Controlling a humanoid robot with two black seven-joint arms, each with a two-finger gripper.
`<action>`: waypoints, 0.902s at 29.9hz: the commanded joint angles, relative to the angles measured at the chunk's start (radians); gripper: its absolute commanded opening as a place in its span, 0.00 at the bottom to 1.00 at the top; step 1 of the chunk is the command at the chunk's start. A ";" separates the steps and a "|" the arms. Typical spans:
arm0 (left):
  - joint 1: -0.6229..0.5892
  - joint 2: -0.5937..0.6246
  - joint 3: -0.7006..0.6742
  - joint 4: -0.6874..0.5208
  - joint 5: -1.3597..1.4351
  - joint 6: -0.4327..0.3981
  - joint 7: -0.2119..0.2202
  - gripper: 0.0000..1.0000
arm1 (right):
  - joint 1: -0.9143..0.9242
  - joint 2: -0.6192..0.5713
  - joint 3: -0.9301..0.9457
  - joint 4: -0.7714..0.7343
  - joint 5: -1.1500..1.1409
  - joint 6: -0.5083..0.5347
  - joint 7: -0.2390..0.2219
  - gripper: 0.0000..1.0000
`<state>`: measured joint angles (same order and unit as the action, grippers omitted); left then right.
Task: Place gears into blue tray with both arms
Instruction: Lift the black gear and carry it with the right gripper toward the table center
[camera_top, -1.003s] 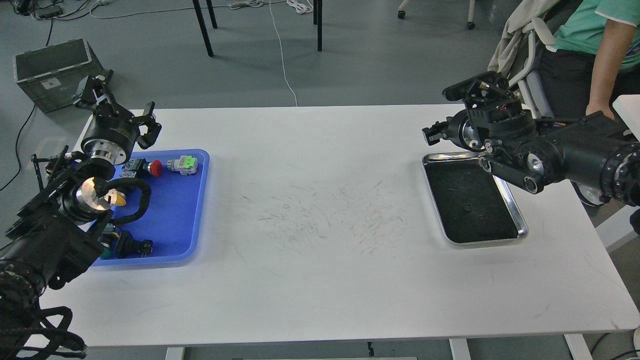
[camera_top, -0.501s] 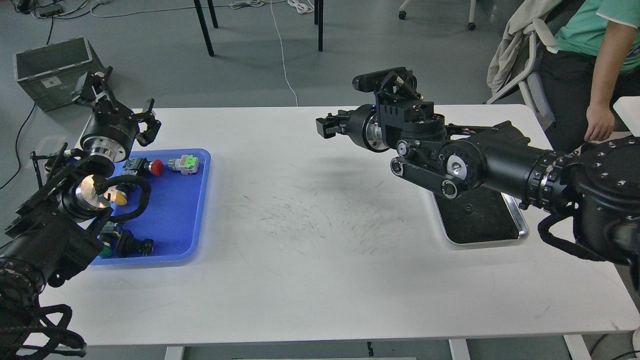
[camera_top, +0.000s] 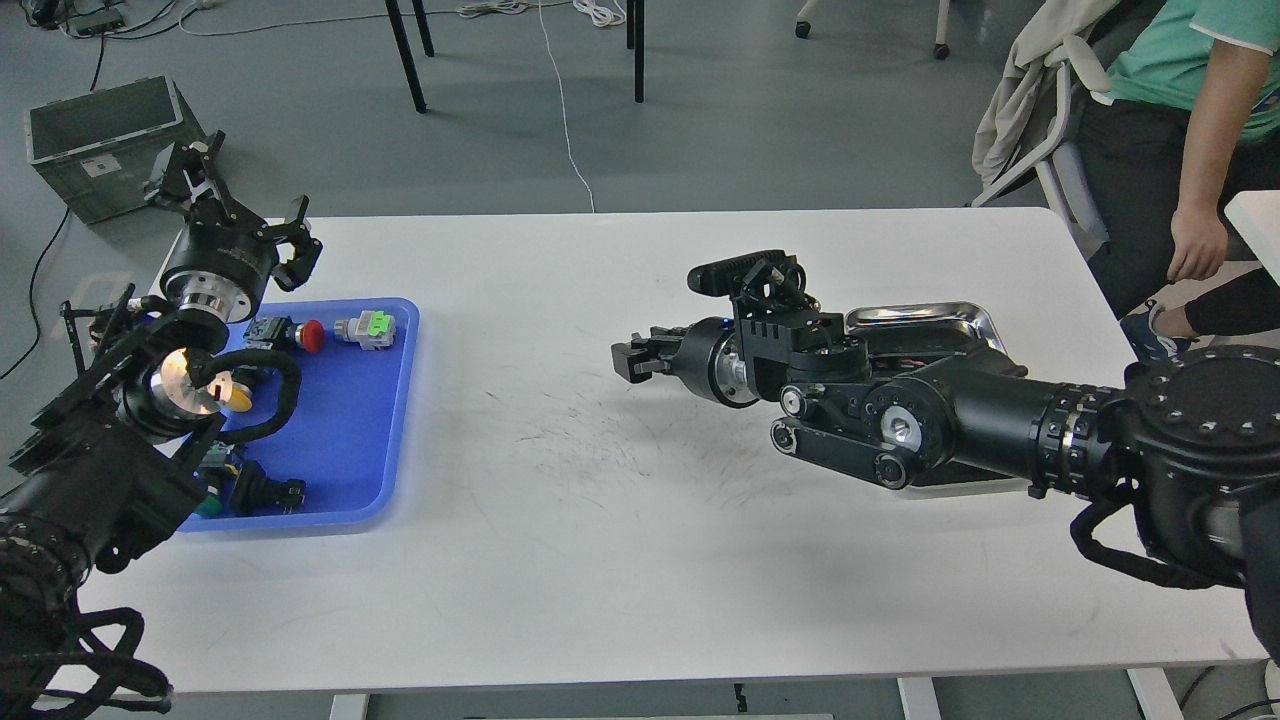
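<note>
The blue tray (camera_top: 350, 440) lies at the table's left end. No gears show: any on the steel tray (camera_top: 920, 315) are hidden under my right arm. My right gripper (camera_top: 632, 358) reaches left over the middle of the table, low above the top, well short of the blue tray. Its fingers look pressed together, and anything between them is too small to see. My left gripper (camera_top: 297, 247) hovers beyond the blue tray's far edge; its dark claws are spread wide open.
Coloured push-button switches lie in the blue tray: a red one (camera_top: 310, 337), a green one (camera_top: 370, 328), a yellow one (camera_top: 237, 397) and a black one (camera_top: 265, 495). A seated person (camera_top: 1200, 150) is at the far right. A grey crate (camera_top: 90, 140) stands on the floor.
My right arm has swung left from above the steel tray to the table's middle and dropped lower, now covering most of that tray. My left arm has barely moved.
</note>
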<state>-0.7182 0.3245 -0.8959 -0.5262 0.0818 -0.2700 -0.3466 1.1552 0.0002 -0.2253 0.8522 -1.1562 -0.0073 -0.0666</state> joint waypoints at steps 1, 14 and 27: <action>0.000 -0.001 0.000 0.000 -0.001 0.000 0.000 0.98 | -0.017 0.000 -0.002 0.063 -0.002 -0.006 0.010 0.03; -0.007 -0.005 0.000 0.000 -0.001 0.000 0.000 0.98 | -0.058 0.000 -0.043 0.128 -0.010 -0.005 0.077 0.07; -0.007 -0.004 0.000 -0.002 0.001 0.009 0.000 0.98 | -0.075 0.000 -0.031 0.116 0.004 -0.123 0.079 0.93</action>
<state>-0.7250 0.3176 -0.8958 -0.5277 0.0825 -0.2651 -0.3466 1.0793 0.0000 -0.2644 0.9750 -1.1529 -0.1154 0.0113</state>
